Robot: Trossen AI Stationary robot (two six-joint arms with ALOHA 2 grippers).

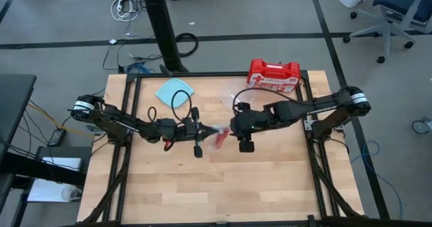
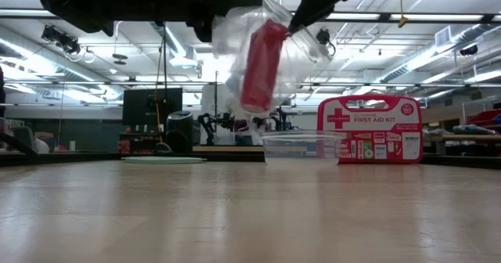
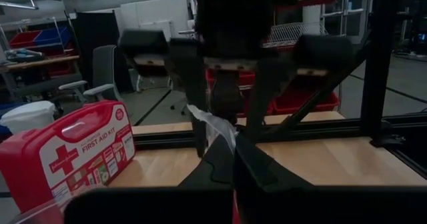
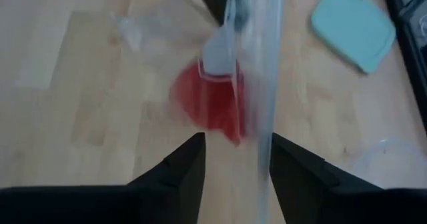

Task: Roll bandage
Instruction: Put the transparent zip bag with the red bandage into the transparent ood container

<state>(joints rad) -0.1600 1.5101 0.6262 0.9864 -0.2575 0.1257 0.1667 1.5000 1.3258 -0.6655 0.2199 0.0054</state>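
Observation:
The bandage (image 2: 262,63) is a red roll inside a clear plastic bag (image 2: 235,44), which hangs well above the table between my two grippers. In the high view the roll (image 1: 221,140) shows red at mid-table. My left gripper (image 3: 233,164) comes in level from the table's left and is shut on the bag. My right gripper (image 4: 237,161) comes from the right, slanting down, and is open. Its two fingers stand on either side of the bag's film above the roll (image 4: 210,107). My left gripper pinches a bunched edge of the clear bag (image 3: 212,127) between its two shut fingers, coming level from the table's left. The bag hangs below and beyond the fingers, clear of the table, with the red roll tilted inside it. My right gripper has the bag's film (image 4: 265,117) running between its open fingers; I cannot tell whether a finger touches it.
A red first-aid case (image 1: 273,73) stands at the far right of the table. A teal lid (image 1: 175,90) lies far left of centre. A clear tub (image 2: 301,147) sits in front of the case. The near half of the wooden table (image 1: 223,193) is bare wood.

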